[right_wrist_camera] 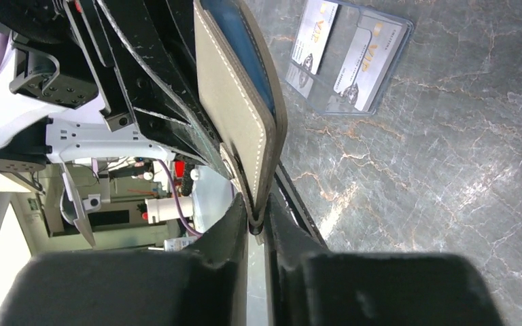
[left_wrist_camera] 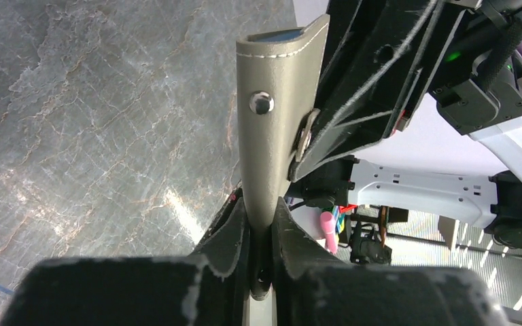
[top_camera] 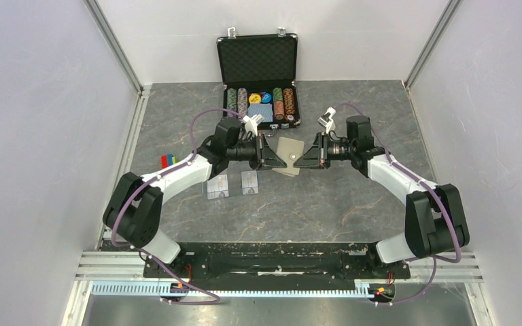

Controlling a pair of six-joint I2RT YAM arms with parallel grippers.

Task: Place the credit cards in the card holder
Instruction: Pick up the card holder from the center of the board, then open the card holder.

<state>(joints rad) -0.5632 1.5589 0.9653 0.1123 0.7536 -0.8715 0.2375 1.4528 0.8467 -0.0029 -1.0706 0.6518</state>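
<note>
The taupe card holder [top_camera: 288, 153] hangs in the air between both grippers, partly open, with blue lining showing at its edge. My left gripper [top_camera: 274, 155] is shut on one flap; the left wrist view shows the flap [left_wrist_camera: 272, 129] with its metal snap pinched between my fingers [left_wrist_camera: 262, 219]. My right gripper [top_camera: 302, 158] is shut on the other flap [right_wrist_camera: 234, 102], clamped at its edge [right_wrist_camera: 257, 214]. Two whitish credit cards [top_camera: 217, 185] [top_camera: 249, 180] lie on the table in clear sleeves, near-left of the holder. The right wrist view shows them too [right_wrist_camera: 316, 41] [right_wrist_camera: 370, 64].
An open black poker-chip case [top_camera: 258, 68] with chips and a blue deck stands at the back, just behind the grippers. Small coloured blocks [top_camera: 168, 160] lie at the left. White walls and metal rails bound the grey marbled table [top_camera: 353, 197].
</note>
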